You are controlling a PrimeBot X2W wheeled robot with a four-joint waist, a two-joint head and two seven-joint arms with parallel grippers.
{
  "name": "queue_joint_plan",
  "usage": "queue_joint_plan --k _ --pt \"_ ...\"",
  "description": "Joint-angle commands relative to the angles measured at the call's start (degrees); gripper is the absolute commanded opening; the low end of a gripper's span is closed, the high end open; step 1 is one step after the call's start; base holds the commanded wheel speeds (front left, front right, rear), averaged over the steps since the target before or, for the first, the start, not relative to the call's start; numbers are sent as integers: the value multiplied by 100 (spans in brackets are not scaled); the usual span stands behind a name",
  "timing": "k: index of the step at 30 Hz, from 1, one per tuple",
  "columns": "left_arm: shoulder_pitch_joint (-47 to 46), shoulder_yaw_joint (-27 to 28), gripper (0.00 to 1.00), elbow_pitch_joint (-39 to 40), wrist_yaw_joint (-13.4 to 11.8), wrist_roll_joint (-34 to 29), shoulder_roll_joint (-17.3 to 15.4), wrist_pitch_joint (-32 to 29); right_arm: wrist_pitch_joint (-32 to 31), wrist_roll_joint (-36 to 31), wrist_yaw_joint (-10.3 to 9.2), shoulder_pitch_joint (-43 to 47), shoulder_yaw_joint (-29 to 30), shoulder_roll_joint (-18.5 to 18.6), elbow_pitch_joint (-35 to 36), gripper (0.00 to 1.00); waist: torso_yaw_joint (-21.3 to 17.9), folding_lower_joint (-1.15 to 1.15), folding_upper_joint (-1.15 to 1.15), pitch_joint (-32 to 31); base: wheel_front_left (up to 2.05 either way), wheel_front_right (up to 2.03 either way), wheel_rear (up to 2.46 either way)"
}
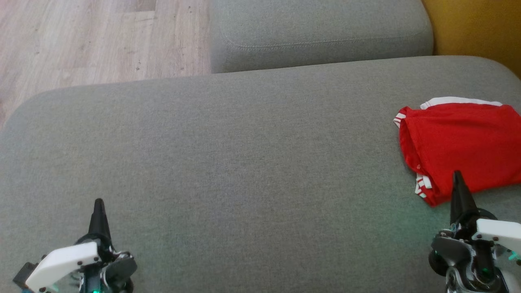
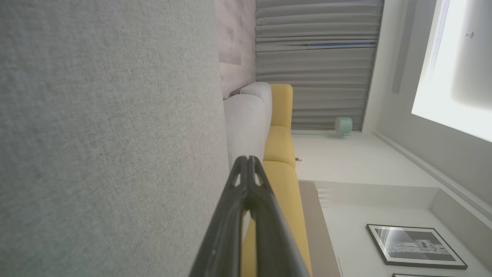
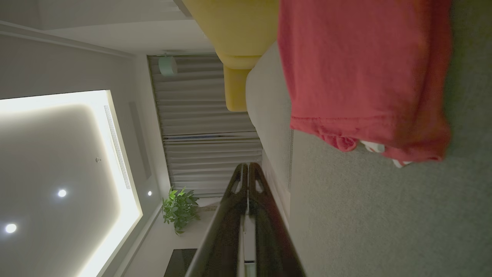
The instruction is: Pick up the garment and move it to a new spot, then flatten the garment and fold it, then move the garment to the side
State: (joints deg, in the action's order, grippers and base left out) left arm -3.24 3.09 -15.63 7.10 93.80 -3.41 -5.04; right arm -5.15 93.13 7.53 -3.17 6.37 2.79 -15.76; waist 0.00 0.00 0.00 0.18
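Your left pincer [image 1: 99,202] sits at the near left of the grey cushion [image 1: 244,162], its two dark fingers pressed together into one point and nothing between them. In its own wrist view you see those fingers meeting at the tips, with grey fabric along one side and a yellow sofa [image 2: 282,154] beyond. Over on the near right, your right pincer [image 1: 458,174] is clenched too, tips together and empty. The garment [image 1: 464,150] is a red piece with white striped trim. It lies folded flat on the right side of the cushion and runs off the right edge of the head view. From the head camera the right pincer's tip overlaps the garment's near edge, close to the white-striped corner. From the right wrist you get a clearer read: a strip of bare cushion lies between the fingertips and the red hem, so the pincer is near the cloth but not gripping it. Whether it hovers above the cushion or rests on it, you cannot tell from here. The wide middle of the cushion is plain grey fabric. On the far side a second grey cushion [image 1: 317,36] butts against it, with pale wooden floor [image 1: 81,40] at the far left. A curtain [image 2: 315,57] and a potted plant [image 3: 180,209] show in the background of the wrist views.
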Motion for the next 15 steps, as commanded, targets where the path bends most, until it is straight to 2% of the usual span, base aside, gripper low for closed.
queue_joint_plan --k 1,15 --pt "-282 195 0 165 38 -40 -54 -27 -50 -9 -4 -291 -90 86 179 0 0 0 0 0 0 0 0" --pt "-284 220 0 163 38 -61 -36 -46 -65 -25 -4 -293 -71 73 178 0 0 0 0 0 0 0 0"
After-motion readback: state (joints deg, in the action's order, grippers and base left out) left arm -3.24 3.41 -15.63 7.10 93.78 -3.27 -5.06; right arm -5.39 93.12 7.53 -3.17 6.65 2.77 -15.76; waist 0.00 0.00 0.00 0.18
